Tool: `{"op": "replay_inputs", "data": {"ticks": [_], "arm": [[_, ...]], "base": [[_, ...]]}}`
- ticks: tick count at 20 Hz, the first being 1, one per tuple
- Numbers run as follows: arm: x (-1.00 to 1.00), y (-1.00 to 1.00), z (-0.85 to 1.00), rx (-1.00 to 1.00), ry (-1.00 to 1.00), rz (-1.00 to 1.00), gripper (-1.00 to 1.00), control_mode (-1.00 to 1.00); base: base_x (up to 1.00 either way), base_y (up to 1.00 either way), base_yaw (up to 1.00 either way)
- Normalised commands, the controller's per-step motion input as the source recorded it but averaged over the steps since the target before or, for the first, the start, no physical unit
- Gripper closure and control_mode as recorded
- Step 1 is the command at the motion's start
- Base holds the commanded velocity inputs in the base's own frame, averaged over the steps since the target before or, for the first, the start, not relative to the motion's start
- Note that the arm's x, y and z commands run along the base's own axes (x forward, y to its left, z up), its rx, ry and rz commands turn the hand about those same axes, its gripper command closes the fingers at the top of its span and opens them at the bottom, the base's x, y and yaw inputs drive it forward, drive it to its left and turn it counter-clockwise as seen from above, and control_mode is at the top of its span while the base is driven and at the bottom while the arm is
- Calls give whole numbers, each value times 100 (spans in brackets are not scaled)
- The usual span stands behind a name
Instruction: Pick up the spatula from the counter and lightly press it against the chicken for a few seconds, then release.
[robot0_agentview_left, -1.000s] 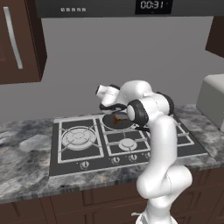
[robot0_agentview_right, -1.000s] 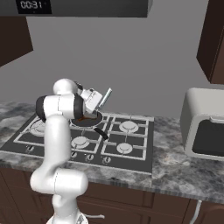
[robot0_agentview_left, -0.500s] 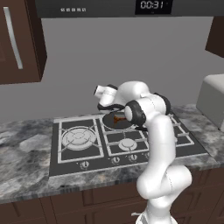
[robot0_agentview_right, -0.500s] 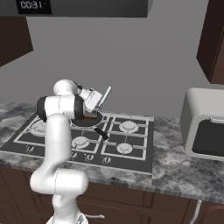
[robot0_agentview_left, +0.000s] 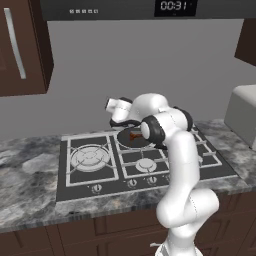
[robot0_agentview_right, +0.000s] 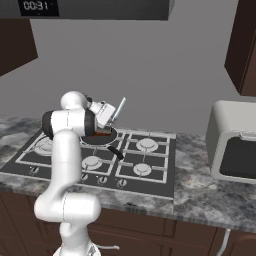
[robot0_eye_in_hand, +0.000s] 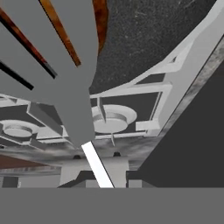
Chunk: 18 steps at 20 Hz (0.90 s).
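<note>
Slanting down toward the chicken (robot0_agentview_left: 134, 136), spatula (robot0_agentview_right: 120, 107) blade-first, handle up-tilted between fingers (robot0_eye_in_hand: 135, 180) clamped on it.

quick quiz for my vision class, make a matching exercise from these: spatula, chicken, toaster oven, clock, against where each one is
Things:
1 spatula
2 chicken
3 toaster oven
4 clock

Places:
a on the counter, right of the stove
b in the pan
c high above the stove
d held in the tool

Pairs: 1-d, 2-b, 3-a, 4-c
</note>
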Motion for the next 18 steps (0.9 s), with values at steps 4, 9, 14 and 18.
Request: {"op": "replay_inputs", "data": {"ticks": [4, 9, 14, 18], "arm": [[0, 20, -27, -3, 0, 0, 100, -100], [-2, 22, -31, -2, -1, 0, 100, -100], [-10, 26, -39, 0, -5, 0, 100, -100], [-13, 25, -40, 0, -5, 0, 100, -100]], "base": [[0, 0, 0], [0, 0, 0], [0, 0, 0], [0, 0, 0]]}}
